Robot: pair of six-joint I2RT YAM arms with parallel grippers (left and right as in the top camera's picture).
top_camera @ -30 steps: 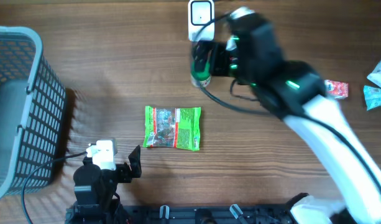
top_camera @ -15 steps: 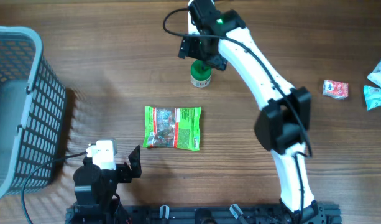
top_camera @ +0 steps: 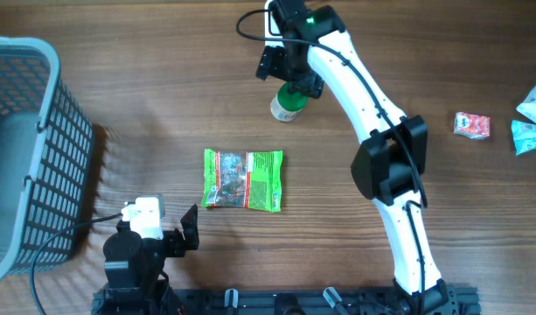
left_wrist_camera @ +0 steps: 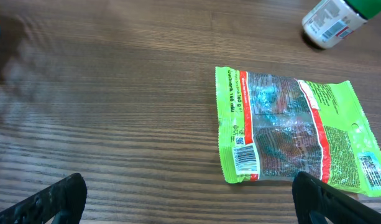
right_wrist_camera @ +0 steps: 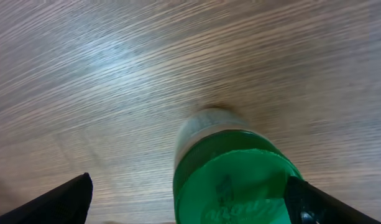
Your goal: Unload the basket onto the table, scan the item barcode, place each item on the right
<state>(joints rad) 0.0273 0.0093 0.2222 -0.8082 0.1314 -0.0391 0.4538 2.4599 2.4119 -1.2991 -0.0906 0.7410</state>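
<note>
Nearest to us, the left gripper [left_wrist_camera: 189, 202] sits low at the front edge of the tabletop [top_camera: 145, 105] with its jaws spread wide and nothing between them. To its left we've got the grey mesh basket [top_camera: 49, 149]. Just beyond the gripper, the green snack packet [left_wrist_camera: 289, 134] lies flat on the wood, and from the left wrist view we can make out a barcode [left_wrist_camera: 243, 157] near the packet's closest corner, facing up. Further back there's the small bottle [top_camera: 282, 106] with a white body and a green cap [right_wrist_camera: 234, 171]. It looks tipped rather than upright, though we honestly can't tell if it's lying flat or just leaning. The right gripper [top_camera: 289, 74] is reached out to the far side, right over the cap end. Its jaws are wide open with one fingertip against the cap's edge and the other off to the side, not clamping it. Way off at the right edge, well apart from all that, we can see a small red and white packet [top_camera: 472, 125] and a couple of pale blue ones [top_camera: 530, 131].
</note>
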